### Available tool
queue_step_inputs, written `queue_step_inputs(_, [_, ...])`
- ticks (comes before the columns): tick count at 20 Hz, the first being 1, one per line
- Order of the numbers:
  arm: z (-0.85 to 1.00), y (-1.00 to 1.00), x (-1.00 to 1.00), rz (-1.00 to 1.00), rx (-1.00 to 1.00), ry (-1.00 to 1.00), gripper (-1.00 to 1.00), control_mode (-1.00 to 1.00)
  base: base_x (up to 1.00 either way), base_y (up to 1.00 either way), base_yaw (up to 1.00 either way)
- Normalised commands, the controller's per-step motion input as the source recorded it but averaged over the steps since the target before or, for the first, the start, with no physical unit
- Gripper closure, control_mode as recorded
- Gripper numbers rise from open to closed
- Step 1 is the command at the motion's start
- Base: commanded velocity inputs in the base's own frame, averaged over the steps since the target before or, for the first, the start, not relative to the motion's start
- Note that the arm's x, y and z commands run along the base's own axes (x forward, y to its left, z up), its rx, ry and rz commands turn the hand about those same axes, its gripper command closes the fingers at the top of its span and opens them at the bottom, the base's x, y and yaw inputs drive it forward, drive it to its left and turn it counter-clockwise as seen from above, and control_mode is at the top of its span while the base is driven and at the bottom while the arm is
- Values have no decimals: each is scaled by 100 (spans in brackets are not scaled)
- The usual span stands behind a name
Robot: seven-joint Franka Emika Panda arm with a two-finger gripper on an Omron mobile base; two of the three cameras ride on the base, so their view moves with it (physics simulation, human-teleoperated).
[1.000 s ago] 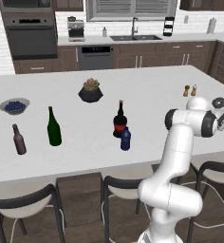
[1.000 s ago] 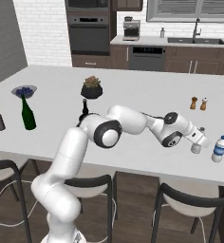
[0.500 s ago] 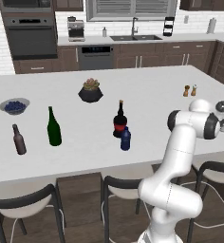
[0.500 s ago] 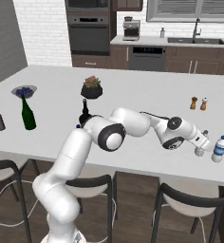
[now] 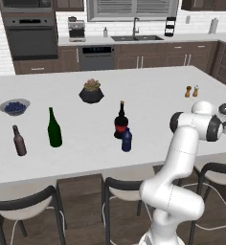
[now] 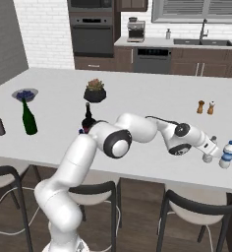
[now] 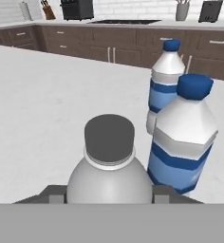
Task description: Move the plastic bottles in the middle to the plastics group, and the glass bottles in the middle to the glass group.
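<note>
My gripper (image 7: 109, 192) is shut on the clear-whitish plastic bottle (image 7: 109, 166), whose dark grey cap rises between the fingertips. Just right of it stand two blue-capped, blue-labelled plastic bottles (image 7: 182, 137), one behind the other, the plastics group. From the right base view the gripper (image 6: 208, 155) sits low over the counter's near right edge, beside a water bottle (image 6: 227, 154). Mid-counter stand the dark blue plastic bottle (image 5: 127, 140) and the red-labelled glass bottle (image 5: 120, 121). The glass group, a green bottle (image 5: 54, 128) and a brown bottle (image 5: 19, 141), is at the left.
A potted plant (image 5: 91, 91) stands behind the middle bottles and a bowl of blueberries (image 5: 14, 106) at far left. Salt and pepper shakers (image 5: 191, 91) stand toward the back right. Stools (image 6: 199, 206) line the counter's near edge.
The arm has carried the clear-whitish bottle a little further right, closer to the blue-capped bottles. Nothing on the counter has moved.
</note>
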Motion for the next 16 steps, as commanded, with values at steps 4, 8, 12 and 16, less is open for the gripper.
queue_step_inputs(4, [0,-11,9,0,0,1,100,-100,0,0,0])
queue_step_inputs(8, [0,-27,1,-1,0,5,100,-100,0,0,0])
queue_step_inputs(12, [0,-24,0,0,0,7,100,-100,0,0,0])
queue_step_inputs(16, [-1,-16,0,0,0,2,100,-100,0,0,0])
